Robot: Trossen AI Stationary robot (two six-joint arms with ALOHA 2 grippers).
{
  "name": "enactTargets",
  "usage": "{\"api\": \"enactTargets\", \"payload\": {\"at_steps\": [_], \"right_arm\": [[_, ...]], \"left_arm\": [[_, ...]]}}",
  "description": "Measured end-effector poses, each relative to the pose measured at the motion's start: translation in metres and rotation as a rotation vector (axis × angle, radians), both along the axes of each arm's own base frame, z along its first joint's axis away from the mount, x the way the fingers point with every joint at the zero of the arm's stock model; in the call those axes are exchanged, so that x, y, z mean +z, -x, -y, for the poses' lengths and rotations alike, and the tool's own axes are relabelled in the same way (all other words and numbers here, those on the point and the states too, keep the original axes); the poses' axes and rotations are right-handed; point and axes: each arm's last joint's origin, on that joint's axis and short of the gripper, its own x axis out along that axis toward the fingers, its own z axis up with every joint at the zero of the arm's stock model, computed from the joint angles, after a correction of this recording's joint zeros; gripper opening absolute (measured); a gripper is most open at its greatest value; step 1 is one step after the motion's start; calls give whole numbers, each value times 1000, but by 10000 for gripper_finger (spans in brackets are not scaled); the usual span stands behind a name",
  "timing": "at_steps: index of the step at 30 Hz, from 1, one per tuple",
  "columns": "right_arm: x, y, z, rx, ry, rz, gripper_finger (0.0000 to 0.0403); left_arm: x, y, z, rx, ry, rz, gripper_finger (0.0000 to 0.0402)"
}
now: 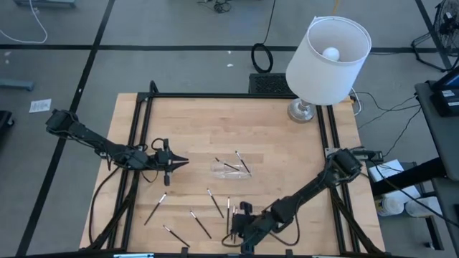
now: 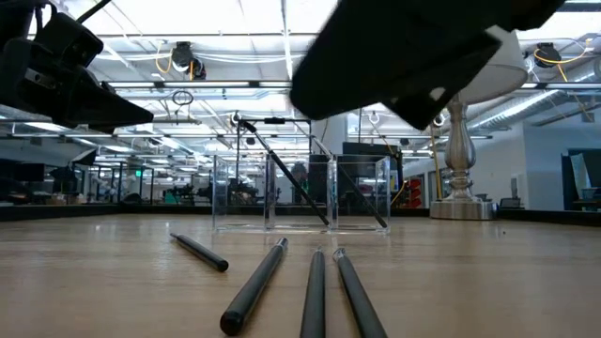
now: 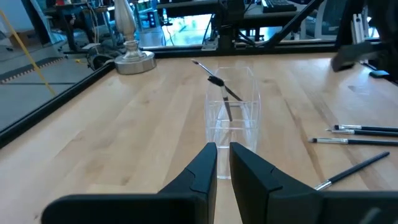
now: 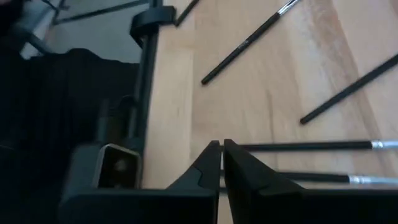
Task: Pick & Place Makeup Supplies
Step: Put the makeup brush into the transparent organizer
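At the left of the table the left gripper (image 1: 174, 162) hovers with its tips aimed at the clear plastic tray (image 1: 231, 168). Its fingers (image 3: 208, 163) stand close together with a narrow gap and nothing between them.

In the middle, the tray holds a few makeup sticks (image 1: 241, 163), leaning against its walls. The rest of the sticks (image 1: 215, 203) lie scattered on the wooden table (image 1: 287, 154) between the tray and the near edge; one lies apart to the left (image 1: 155, 208), and two run side by side (image 4: 323, 178) just ahead of the right arm's tips.

To the right, the right gripper (image 1: 239, 231) is low at the near edge, its fingers (image 4: 211, 160) together, and no stick can be seen caught in them.

The likely trouble is a missed pick: closed beside the thin, round stick and not around it, the fingers could roll it away or nudge its close neighbour. The table lamp (image 1: 326, 61) stands well clear at the back right.
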Motion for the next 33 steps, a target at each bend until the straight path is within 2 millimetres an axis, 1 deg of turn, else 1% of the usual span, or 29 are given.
{"api": "enactTargets", "payload": {"at_steps": [3, 6, 8, 11, 14, 17, 21, 25, 29, 33], "right_arm": [[-8, -10, 0, 15, 44, 0, 5], [-14, -11, 3, -6, 53, -36, 2], [-16, -8, 4, -52, 32, -73, 1], [-18, 0, -3, -118, 51, -85, 1], [-18, 8, -13, -113, 84, -61, 1], [-17, 12, -18, -93, 92, -59, 0], [-18, 9, -13, -105, 98, -66, 0], [-24, 4, -7, -113, 110, -75, 0], [-28, -2, -2, -116, 83, -90, 0], [-32, -1, 0, -109, 83, -117, 0]], "left_arm": [[0, 0, 0, -3, -20, -2, 51], [0, 0, 0, -3, -17, -2, 51], [0, 0, 0, -2, -18, -2, 51], [0, 0, 0, -2, -21, -2, 51], [0, 0, 0, -2, -21, -2, 51], [0, 0, 0, -2, -22, -2, 51], [0, 0, 0, -1, -22, -2, 51], [0, 0, 0, -1, -24, -2, 51], [0, 0, 0, -1, -24, -1, 51], [0, 0, 0, -1, -24, -2, 51]]}}
